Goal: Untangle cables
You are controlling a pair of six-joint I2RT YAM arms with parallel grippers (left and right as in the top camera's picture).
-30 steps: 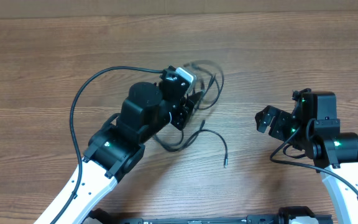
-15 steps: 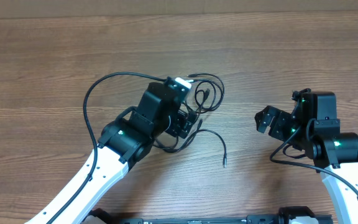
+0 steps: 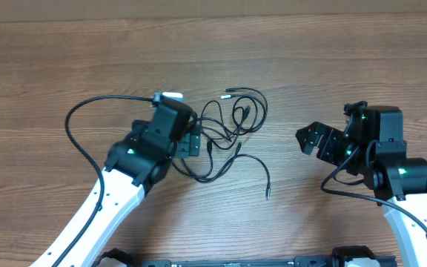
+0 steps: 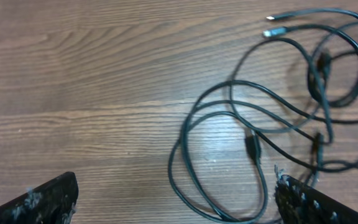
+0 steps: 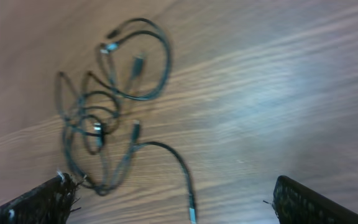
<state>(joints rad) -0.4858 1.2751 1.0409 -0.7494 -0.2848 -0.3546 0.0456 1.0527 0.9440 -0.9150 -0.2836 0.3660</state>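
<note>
Left claw (image 3: 197,142): spread wide and empty, well above the desk (image 3: 65,59), just beside the left edge of the cables (image 3: 232,135).
Cables: lying on the desk between the two arms, nearer the left one, as thin black loops crossing each other in several places.
Loose strand (image 3: 266,178): curls out of the heap toward the lower right, its plug tip lying clear.
Right claw (image 3: 308,141): spread and empty, well apart from the cables.
Progress: seemingly early to middle, with the heap loosened but not separated.
Left to do: probably draw each cord free of the crossings and lay them apart.
</note>
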